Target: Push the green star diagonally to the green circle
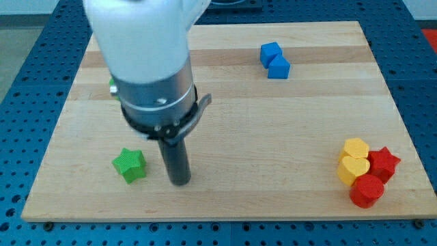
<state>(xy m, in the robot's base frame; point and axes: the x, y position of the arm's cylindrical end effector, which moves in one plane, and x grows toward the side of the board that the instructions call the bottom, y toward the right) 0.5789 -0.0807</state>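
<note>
Pale wooden board (225, 198) over blue pegboard fills the room's bench. Nearest, my tip (179, 182) rests bare on the wood, holding nothing, just right of the green plastic star block (129, 165), seemingly lined up to shove it. Farther up-left, a green sliver (111, 84), probably the green circle, hides behind the arm.

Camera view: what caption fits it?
My tip rests just right of the green star on the wooden board.
</note>
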